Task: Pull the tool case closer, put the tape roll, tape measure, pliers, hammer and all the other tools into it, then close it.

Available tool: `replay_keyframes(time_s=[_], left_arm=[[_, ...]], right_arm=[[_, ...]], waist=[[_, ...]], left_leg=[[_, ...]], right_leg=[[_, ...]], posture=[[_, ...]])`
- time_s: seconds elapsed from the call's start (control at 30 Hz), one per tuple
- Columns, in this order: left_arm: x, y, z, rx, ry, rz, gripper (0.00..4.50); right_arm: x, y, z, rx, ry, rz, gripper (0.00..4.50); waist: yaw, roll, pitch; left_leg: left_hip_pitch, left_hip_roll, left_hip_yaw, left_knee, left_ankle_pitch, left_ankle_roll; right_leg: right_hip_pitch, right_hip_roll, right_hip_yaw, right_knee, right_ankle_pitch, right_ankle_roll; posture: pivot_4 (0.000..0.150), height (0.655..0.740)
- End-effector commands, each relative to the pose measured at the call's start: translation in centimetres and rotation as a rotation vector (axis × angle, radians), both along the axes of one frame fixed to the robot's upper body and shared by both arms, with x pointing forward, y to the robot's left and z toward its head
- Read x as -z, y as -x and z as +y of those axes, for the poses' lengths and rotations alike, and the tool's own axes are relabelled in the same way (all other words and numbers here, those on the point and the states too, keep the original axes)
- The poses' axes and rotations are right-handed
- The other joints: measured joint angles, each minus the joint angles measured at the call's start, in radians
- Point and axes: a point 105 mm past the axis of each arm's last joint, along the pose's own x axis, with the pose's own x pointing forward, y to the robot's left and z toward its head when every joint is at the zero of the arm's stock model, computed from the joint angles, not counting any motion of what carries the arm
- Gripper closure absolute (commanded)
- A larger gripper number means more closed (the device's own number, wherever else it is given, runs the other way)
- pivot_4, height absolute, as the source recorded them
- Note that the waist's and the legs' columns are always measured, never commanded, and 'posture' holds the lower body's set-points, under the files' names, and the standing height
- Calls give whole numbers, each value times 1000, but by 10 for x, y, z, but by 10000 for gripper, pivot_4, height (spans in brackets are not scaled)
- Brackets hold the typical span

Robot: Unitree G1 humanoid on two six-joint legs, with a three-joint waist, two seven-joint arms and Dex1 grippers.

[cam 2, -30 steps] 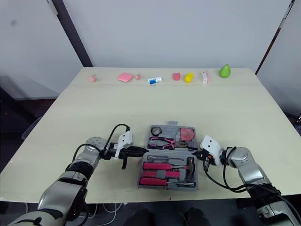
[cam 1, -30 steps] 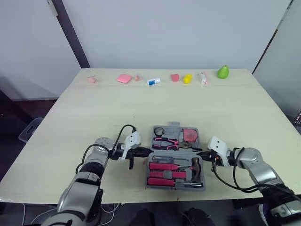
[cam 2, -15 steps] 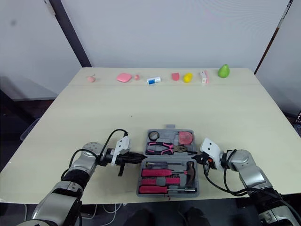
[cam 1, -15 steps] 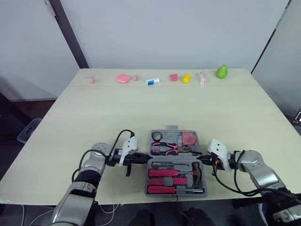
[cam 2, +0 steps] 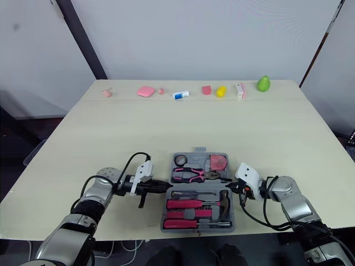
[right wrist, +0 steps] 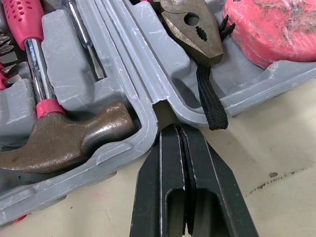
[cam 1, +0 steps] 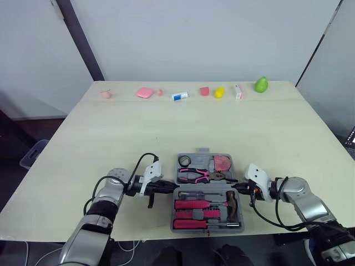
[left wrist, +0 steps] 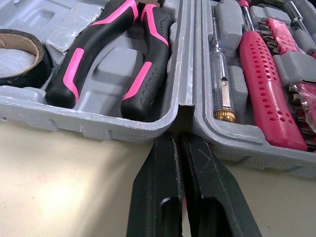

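Your left gripper (left wrist: 177,136) has its two black fingers pressed together on nothing, tips set at the hinge notch on the left end of the open grey plastic tool case (left wrist: 74,116). Your right gripper (right wrist: 178,128) mirrors it: fingers clenched empty, tips at the same notch on the case's right end.

The case lies flat and open on the pale wooden table (cam 1: 222,127), close to the table's near edge, between your two grippers.

- **Far half:** the black tape roll (left wrist: 43,66), the black-and-pink-handled pliers (left wrist: 91,54) and the round pink tape measure (right wrist: 266,24).
- **Near half:** the brown-headed hammer (right wrist: 69,140), the pink-handled driver and the clear-handled tester screwdriver (left wrist: 220,74).

No loose tools lie around the case, so I judge the pulling and packing done and closing the only step left.

From the hinge line you have no leverage. You would need to move the tips out to the far edge of the far half, get under its rim and swing it over onto the near half.

Mind the tape measure's black wrist strap (right wrist: 210,98). It hangs over the case wall beside the right notch and could get pinched in the seam.
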Motion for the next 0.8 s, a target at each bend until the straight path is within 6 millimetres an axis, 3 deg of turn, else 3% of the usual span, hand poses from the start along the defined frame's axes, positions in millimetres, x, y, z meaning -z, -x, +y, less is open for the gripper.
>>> replay_keyframes(time_s=[0.03,0.17,0.37,0.7,0.8], left_arm=[[14,12,-6,49,-19,67,42951],[14,11,-4,41,-22,62,42951],[13,10,-3,29,-23,44,42951],[9,1,9,-72,-2,-8,42951],[3,-5,12,-131,35,-58,42951]], right_arm=[[2,10,16,-72,-27,20,45000],[3,10,14,-70,-21,29,45000],[1,-6,6,12,-5,-46,45000],[3,5,-6,36,-29,-10,45000],[0,0,-15,89,-29,-41,45000]], waist=[[0,0,0],[0,0,0],[-3,-1,-1],[0,-1,-2],[2,-1,-2]], left_leg=[[0,0,0,0,0,0],[0,0,0,0,0,0],[0,0,0,0,0,0],[1,0,0,0,0,0],[1,0,0,0,0,0]], right_leg=[[0,0,0,0,0,0],[0,0,0,0,0,0],[0,0,0,0,0,0],[0,0,1,1,0,0],[0,0,1,1,0,0]], posture=[[1500,7400],[1500,7400],[1500,7400],[1500,7400],[1500,7400]])
